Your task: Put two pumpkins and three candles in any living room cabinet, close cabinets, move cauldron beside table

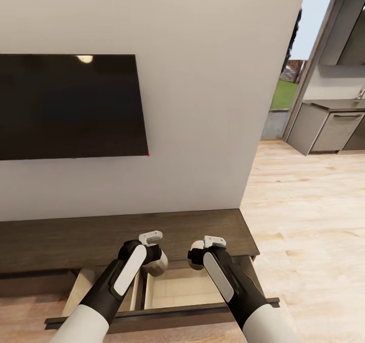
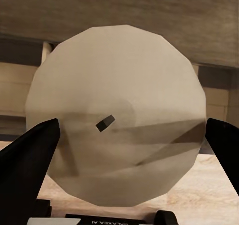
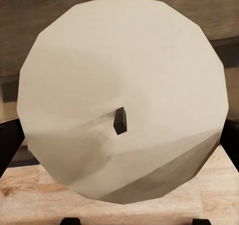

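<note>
The cabinet [image 1: 91, 239] is a long, low, dark-brown unit against the wall right before me. Its drawer [image 1: 180, 288] stands pulled out, showing a pale wood inside. My left gripper [image 1: 155, 263] hangs over the drawer, shut on a cream candle [image 1: 159, 267]. In the left wrist view that candle [image 2: 117, 80] shows its round top and dark wick between the black fingers [image 2: 27, 157]. My right gripper [image 1: 194, 256] is shut on a second cream candle [image 1: 193, 248], seen end-on as candle [image 3: 124, 70] in the right wrist view. Pumpkins and cauldron are out of view.
A black TV [image 1: 71, 105] hangs on the white wall above the cabinet. The drawer's dark front panel [image 1: 162, 316] juts toward me. To the right lie open wood floor [image 1: 314, 221], a doorway [image 1: 299, 74] and grey kitchen cupboards [image 1: 332, 127].
</note>
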